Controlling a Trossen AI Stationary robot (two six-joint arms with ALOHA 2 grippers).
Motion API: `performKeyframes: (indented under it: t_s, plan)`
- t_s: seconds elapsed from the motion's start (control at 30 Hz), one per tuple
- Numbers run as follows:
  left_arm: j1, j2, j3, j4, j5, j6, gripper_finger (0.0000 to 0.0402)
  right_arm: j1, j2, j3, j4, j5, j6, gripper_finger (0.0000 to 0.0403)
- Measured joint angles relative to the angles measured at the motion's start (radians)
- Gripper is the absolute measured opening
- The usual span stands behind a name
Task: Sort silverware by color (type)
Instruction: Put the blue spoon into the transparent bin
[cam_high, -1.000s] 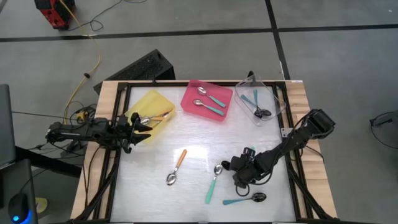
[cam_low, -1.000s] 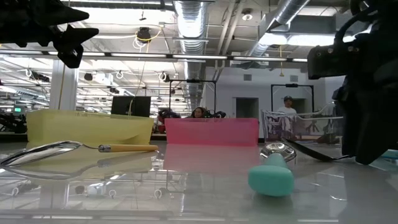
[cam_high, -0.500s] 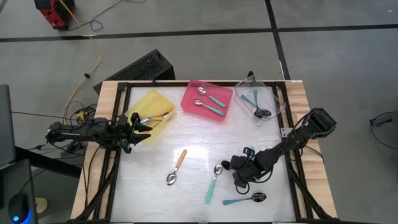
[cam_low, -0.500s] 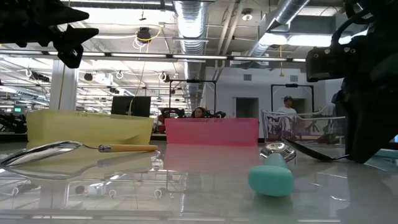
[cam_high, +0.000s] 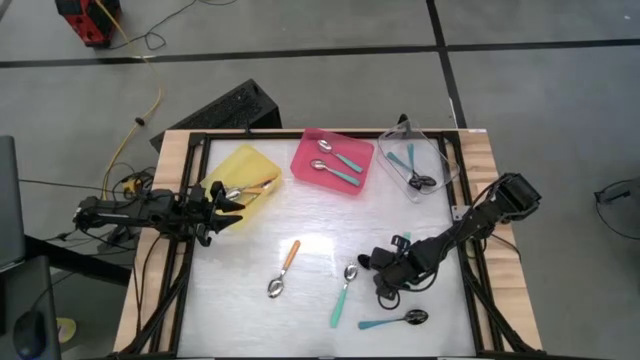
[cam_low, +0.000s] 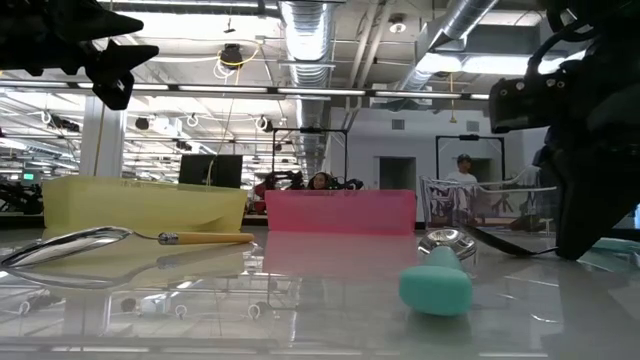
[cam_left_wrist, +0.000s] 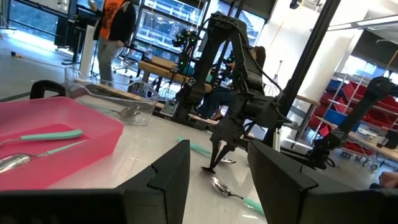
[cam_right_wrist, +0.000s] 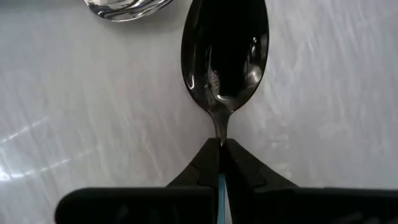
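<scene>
A glossy white desk (cam_high: 310, 250) framed in wood is seen from above, with a workshop floor around it and three trays along its far edge. The right claw (cam_high: 383, 272) is down at the near right of the desk and is closed tight on the neck of a black-bowled spoon (cam_right_wrist: 224, 53); in the right wrist view the dark bowl is pointed straight ahead of the fingertips (cam_right_wrist: 208, 163), and a sliver of teal handle is caught between them. The spoon's long axis is thus in line with the claw. It is judged that the coming move is a lift toward the clear tray (cam_high: 418, 163), far and slightly right, where two similar spoons already lie. A silver-bowled teal spoon (cam_high: 343, 292) lies just left of the claw. The left claw (cam_high: 228, 207) is parked over the yellow tray (cam_high: 243, 162), well apart, with its fingers about halfway parted around nothing.
</scene>
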Motion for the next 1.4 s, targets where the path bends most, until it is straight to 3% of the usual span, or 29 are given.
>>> performKeyframes:
  t_s: [0.47, 0.77, 1.03, 1.4]
  plan:
    - [0.000, 0.000, 0.000, 0.000, 0.000, -0.003, 0.0148, 0.003, -0.009, 0.029, 0.014, 0.071, -0.008, 0.0032]
    - [0.000, 0.000, 0.000, 0.000, 0.000, -0.003, 0.0148, -0.018, -0.153, 0.031, -0.034, 0.146, -0.011, 0.0032]
    - [0.000, 0.000, 0.000, 0.000, 0.000, -0.003, 0.0148, -0.122, -0.264, 0.032, -0.048, 0.200, -0.019, 0.0033]
    - [0.000, 0.000, 0.000, 0.000, 0.000, -0.003, 0.0148, -0.311, -0.394, 0.032, -0.023, 0.255, -0.188, 0.0032]
